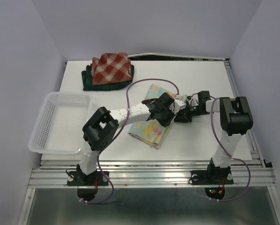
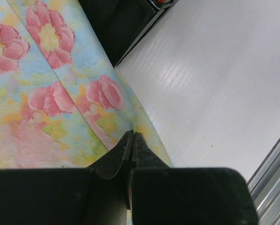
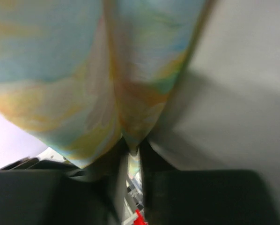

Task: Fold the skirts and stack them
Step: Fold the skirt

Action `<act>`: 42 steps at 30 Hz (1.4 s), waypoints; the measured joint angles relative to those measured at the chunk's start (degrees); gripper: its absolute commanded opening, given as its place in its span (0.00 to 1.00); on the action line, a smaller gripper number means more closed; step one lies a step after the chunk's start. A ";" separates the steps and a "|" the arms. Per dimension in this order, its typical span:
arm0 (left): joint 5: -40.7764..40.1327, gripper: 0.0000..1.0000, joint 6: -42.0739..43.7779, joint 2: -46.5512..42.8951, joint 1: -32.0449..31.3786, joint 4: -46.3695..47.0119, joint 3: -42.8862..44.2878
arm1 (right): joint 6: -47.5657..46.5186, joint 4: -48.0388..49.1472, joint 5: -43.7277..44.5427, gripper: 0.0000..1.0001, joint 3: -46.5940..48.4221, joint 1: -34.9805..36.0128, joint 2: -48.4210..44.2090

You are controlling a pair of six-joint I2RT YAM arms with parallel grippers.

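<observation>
We had two arms in front of us, the left arm [image 1: 133, 111] and the right arm [image 1: 224, 151], both white tubes with chunky black joint housings. A purple cable [image 1: 149, 79] trailed along each. The black bases [image 1: 86, 179] were bolted down, and tiny red and green lights [image 1: 214, 191] glowed under the right one. Up close, we saw matte black fingers [image 2: 113, 161] on both wrists.
</observation>
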 measured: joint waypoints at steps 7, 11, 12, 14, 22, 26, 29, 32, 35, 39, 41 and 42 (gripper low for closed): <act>1.92 0.29 -0.09 2.01 0.11 0.07 0.00 | -3.74 -4.72 -0.50 0.40 2.25 0.00 -0.07; 2.82 0.34 -0.48 2.25 0.90 0.48 -0.09 | -7.72 -9.66 0.37 0.41 3.10 -0.28 -1.01; 2.99 0.34 -0.52 2.23 1.11 0.72 -0.09 | -8.81 -10.95 0.72 0.42 3.28 -0.35 -1.25; 3.63 0.36 -0.96 2.12 1.86 0.96 -0.09 | -11.21 -14.10 1.36 0.42 3.65 -0.66 -1.55; 5.07 0.48 -1.62 -4.04 4.72 2.34 -1.70 | -16.76 -23.47 3.37 0.69 3.78 -4.74 -4.22; 4.66 0.61 -1.31 -10.49 5.46 3.58 -2.80 | -15.76 -24.28 2.89 0.76 3.72 -5.57 -6.23; 4.24 0.70 0.24 -14.97 6.40 3.63 -4.87 | -13.09 -22.36 2.16 0.76 3.54 -5.46 -6.69; 4.59 0.83 3.19 -19.58 8.57 3.48 -8.48 | -10.75 -19.65 2.14 0.74 3.30 -4.48 -6.43; 4.20 0.87 7.78 -24.04 10.99 3.28 -13.79 | -9.68 -17.51 2.34 0.64 3.43 -2.38 -4.85; 1.57 0.86 14.40 -32.11 12.52 3.52 -22.99 | -8.28 -17.00 1.84 0.48 6.54 0.33 -0.83; 1.27 0.84 18.18 -36.83 12.20 3.54 -27.67 | -7.89 -17.62 1.66 0.43 9.84 0.98 2.05; 1.22 0.84 19.87 -38.36 12.11 3.82 -29.22 | -7.80 -17.73 1.64 0.41 12.70 1.16 4.07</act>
